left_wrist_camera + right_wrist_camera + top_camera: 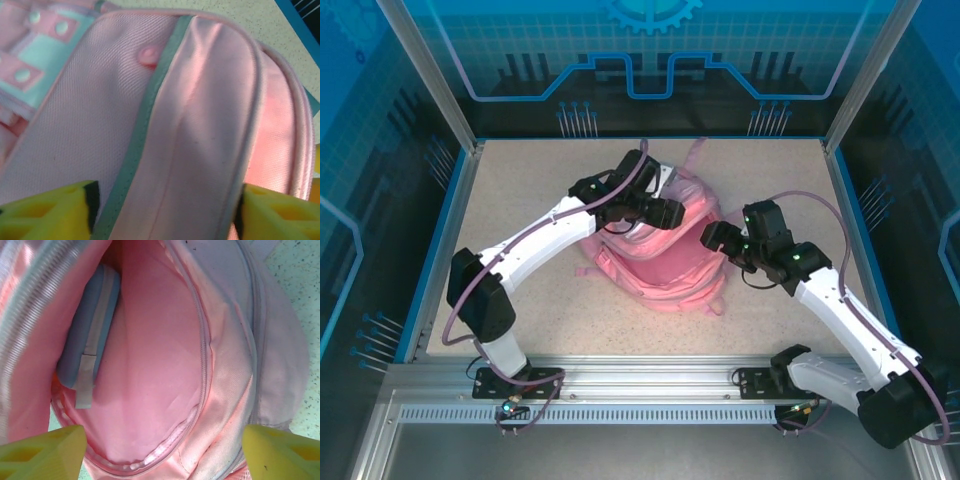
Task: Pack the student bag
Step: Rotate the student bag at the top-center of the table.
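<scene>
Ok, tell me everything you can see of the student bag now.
The student bag is a soft pink fabric backpack slumped in the middle of the table. Its main compartment is unzipped, with zip teeth rimming a shiny pink lining and a flat grey-blue item tucked inside. Outside it shows teal piping, a pink snap and a teal-and-pink patch. The left gripper and right gripper sit open over it; contact cannot be told.

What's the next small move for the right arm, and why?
Probably close the right gripper on the edge of the mouth of the soft pink fabric backpack. Its jaws stand open and empty, a grey-blue pouch-like item already sits inside the open compartment, and the left gripper is open over the bag's top, so closing the zip looks next.
</scene>
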Controlling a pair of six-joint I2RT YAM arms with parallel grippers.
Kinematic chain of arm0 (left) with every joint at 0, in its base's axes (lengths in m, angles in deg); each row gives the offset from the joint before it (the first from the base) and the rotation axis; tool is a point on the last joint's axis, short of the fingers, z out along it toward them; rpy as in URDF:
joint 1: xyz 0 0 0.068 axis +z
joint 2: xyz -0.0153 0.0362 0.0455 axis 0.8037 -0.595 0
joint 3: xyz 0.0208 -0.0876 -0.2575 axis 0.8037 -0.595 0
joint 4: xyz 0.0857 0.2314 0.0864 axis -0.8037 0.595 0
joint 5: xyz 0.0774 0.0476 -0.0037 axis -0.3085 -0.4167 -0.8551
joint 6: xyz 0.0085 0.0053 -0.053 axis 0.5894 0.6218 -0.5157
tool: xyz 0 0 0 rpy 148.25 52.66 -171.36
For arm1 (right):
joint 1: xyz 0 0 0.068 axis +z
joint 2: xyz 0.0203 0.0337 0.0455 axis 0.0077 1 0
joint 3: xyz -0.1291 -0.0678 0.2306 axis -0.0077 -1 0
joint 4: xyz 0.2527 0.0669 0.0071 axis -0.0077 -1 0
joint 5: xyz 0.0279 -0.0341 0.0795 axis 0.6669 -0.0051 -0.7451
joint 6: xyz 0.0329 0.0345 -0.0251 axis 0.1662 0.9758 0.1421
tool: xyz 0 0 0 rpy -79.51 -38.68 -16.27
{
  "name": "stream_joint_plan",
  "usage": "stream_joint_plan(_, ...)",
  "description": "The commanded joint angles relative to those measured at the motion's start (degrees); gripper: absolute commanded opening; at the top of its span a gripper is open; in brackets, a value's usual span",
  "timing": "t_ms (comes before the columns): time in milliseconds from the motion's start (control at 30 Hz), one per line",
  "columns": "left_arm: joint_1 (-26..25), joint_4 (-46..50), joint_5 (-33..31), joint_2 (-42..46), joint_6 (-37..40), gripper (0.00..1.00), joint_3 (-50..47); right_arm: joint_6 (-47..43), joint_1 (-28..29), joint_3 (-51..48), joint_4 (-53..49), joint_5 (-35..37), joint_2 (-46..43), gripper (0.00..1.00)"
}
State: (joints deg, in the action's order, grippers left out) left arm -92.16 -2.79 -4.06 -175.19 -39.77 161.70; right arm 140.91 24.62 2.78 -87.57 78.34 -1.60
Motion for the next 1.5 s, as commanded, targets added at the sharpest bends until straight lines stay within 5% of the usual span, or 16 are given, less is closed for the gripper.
stream_joint_plan(0,3.0,-4.0,2.0,6.6,-4.3,0.77,-5.7,-3.5,-0.6,2.9,-2.2,-0.6,0.8,0.85)
stream_joint_plan(200,10.2,-5.3,1.9,18.1,-7.0,0.87,-21.4,-6.3,0.7,7.1,-4.2,-0.7,3.7,0.88)
stream_joint_plan(367,17.0,-8.7,7.8,28.1,-9.2,0.97,-33.4,-8.1,3.9,11.5,-5.5,1.7,5.3,0.88)
stream_joint_plan(600,18.0,-10.3,15.6,36.4,-5.6,0.99,-36.1,-10.2,10.4,19.8,-5.7,-1.5,14.3,0.90)
stream_joint_plan(833,20.5,-2.5,3.0,36.0,-9.0,0.99,-33.5,-4.2,17.7,24.3,-1.3,-5.7,25.1,0.86)
stream_joint_plan(1233,24.8,-2.1,3.2,37.1,-11.7,0.99,-34.8,8.0,18.0,21.3,4.4,-2.1,30.9,0.56)
stream_joint_plan(1467,25.3,-1.7,2.7,37.0,-11.1,0.99,-35.0,5.9,15.0,21.2,0.3,3.7,29.9,0.21)
